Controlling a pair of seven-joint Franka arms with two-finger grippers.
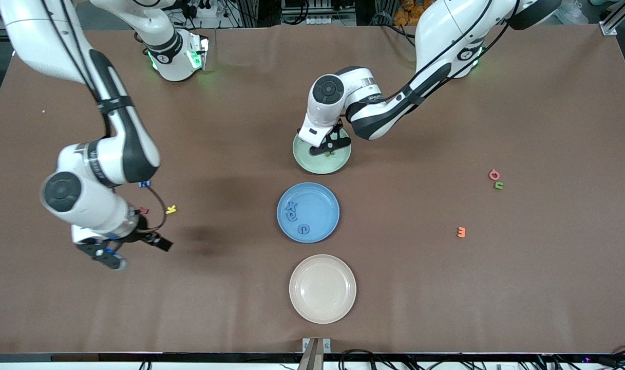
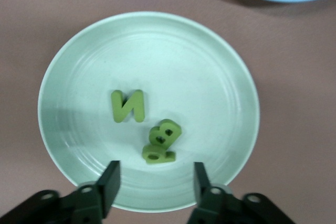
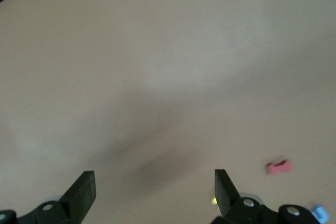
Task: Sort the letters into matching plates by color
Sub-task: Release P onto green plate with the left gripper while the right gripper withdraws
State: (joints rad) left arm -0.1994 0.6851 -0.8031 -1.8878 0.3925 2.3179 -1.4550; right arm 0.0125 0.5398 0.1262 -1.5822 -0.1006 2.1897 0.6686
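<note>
That cream plate (image 1: 322, 289) up front sits unused, your left gripper (image 2: 155, 182) hangs spread-open over the green plate (image 2: 68, 72), the right gripper (image 3: 152, 192) waits open too, so pinch that light, squishy green letter (image 1: 498, 185) toward the left arm's end by its flat sides.

The green plate (image 1: 322, 159) lies farthest from the front camera, holding a flat green N (image 2: 127, 105) and two green letters (image 2: 161, 142) stacked just beside it. The blue plate (image 1: 308, 212), next nearer, holds three blue letters (image 1: 295, 216). A fourth green letter (image 1: 498, 185) lies on the desk toward the left arm's end, a blue one (image 1: 145, 183) toward the right arm's.
</note>
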